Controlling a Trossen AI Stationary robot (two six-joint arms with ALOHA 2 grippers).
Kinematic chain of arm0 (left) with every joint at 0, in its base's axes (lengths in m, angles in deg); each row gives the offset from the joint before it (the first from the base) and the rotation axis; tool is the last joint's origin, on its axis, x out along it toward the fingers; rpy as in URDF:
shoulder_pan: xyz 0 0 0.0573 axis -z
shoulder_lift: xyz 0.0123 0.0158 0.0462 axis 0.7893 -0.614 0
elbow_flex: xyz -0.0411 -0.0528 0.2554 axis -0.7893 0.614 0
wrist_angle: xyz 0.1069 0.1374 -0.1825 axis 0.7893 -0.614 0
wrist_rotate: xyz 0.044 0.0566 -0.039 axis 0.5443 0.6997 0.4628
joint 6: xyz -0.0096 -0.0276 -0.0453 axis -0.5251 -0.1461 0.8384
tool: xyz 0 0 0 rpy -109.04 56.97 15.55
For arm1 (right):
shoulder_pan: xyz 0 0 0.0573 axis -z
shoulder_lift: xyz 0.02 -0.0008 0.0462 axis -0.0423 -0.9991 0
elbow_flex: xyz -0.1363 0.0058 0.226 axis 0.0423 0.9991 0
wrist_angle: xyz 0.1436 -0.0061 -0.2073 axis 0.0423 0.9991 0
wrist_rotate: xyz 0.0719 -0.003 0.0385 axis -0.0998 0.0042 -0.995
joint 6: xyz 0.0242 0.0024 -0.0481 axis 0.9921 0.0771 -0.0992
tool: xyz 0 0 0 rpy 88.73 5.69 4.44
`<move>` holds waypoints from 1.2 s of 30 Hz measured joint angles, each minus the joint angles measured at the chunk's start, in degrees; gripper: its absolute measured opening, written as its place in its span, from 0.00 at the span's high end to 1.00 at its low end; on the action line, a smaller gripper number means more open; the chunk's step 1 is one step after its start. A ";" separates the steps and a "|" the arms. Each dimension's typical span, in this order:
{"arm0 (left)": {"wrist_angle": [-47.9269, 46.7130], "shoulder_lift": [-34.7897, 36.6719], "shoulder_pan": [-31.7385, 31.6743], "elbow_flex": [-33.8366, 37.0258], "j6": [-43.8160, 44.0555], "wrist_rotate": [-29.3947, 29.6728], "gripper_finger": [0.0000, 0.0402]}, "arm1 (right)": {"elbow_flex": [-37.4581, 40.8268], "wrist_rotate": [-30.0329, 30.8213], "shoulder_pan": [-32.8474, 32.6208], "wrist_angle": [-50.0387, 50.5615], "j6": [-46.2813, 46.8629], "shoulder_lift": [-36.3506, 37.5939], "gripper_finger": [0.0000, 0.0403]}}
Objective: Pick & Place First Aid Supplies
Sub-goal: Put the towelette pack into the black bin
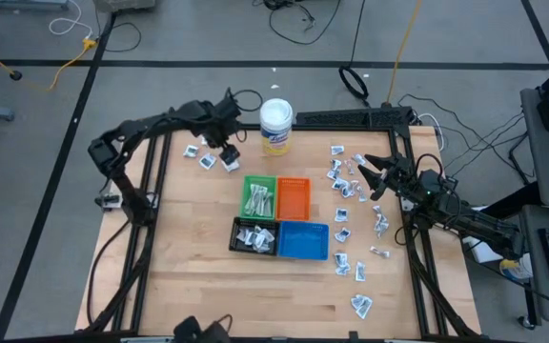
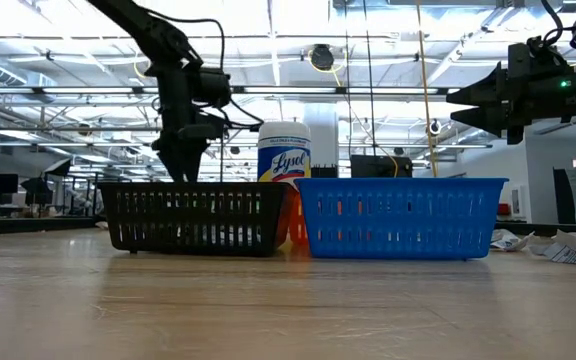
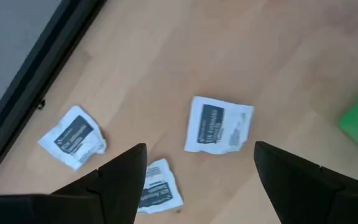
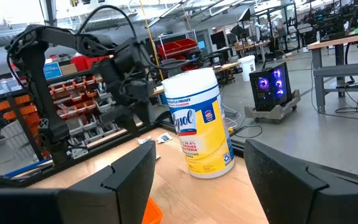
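Observation:
Three small white packets with dark print lie flat on the wood at the table's far left: one (image 3: 219,124), another (image 3: 73,137) and a third (image 3: 157,194). My left gripper (image 3: 201,180) hangs open above them, pointing down, holding nothing; in the high view it (image 1: 221,145) shows just over these packets (image 1: 208,162). More packets (image 1: 351,186) are scattered along the table's right side. My right gripper (image 1: 375,176) waits open and level above that scatter, holding nothing. Packets also lie in the green tray (image 1: 248,181) and the black tray (image 1: 236,226).
The green tray, orange tray (image 1: 294,198), black tray and blue tray (image 1: 303,240) stand together mid-table. A white-lidded yellow-labelled tub (image 1: 276,126) stands at the far edge, right of my left gripper. Black frame rails run along the table's left side (image 3: 42,68).

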 joint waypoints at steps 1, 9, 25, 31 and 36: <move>0.04 -0.30 -0.54 0.00 -0.14 -0.35 0.25 | 0.00 -0.01 -0.02 -0.01 0.01 -0.01 0.40; 2.42 -4.39 -0.99 0.55 0.02 -1.42 0.28 | -0.01 0.00 -0.01 0.01 0.01 -0.02 0.40; 13.87 -5.34 -0.61 10.51 -1.47 -5.30 0.29 | -0.01 0.00 0.00 -0.01 0.01 -0.01 0.40; 16.42 -5.23 -0.60 13.27 -6.24 -5.23 0.39 | 0.00 0.00 -0.02 -0.01 0.01 -0.02 0.40; 16.48 -5.18 -0.60 13.57 -6.56 -4.30 0.58 | -0.01 0.00 0.00 0.01 0.00 0.00 0.40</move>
